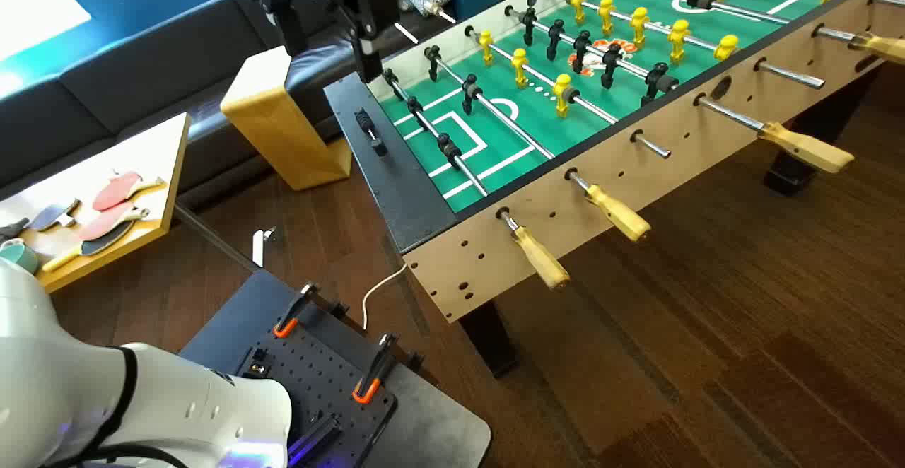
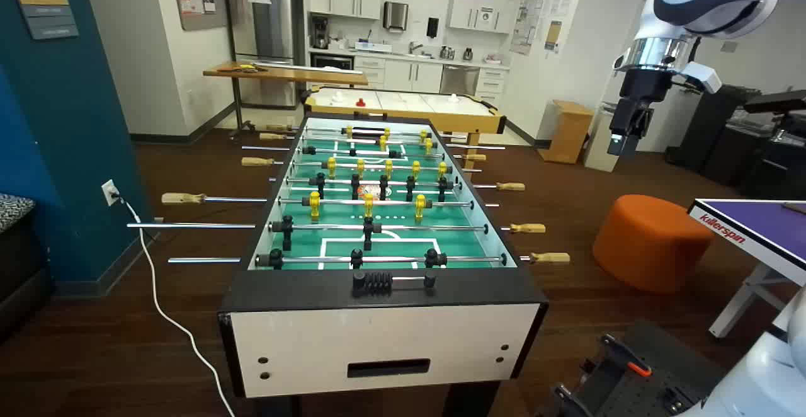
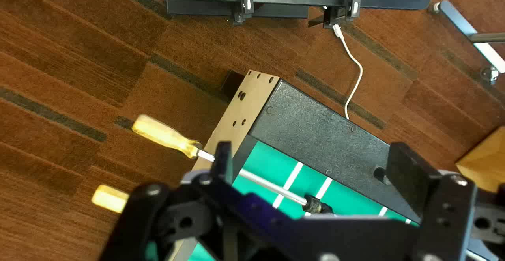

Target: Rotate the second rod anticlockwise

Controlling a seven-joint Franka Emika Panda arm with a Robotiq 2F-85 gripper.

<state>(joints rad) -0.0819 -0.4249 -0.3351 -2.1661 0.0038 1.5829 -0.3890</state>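
The foosball table's second rod from the near end has a metal bar with black players and a wooden handle. Its handle also shows in an exterior view and at the lower left of the wrist view, partly covered by the gripper. The first rod's handle is beside it; it also shows in the wrist view. My gripper is open and empty, raised well above the handles and touching nothing. Its spread fingers show in the wrist view. In an exterior view it points downward.
The foosball table's black end panel is nearest the robot base. A mounting board with orange clamps holds the arm. A white cable lies on the floor. An orange stool and a purple table stand nearby.
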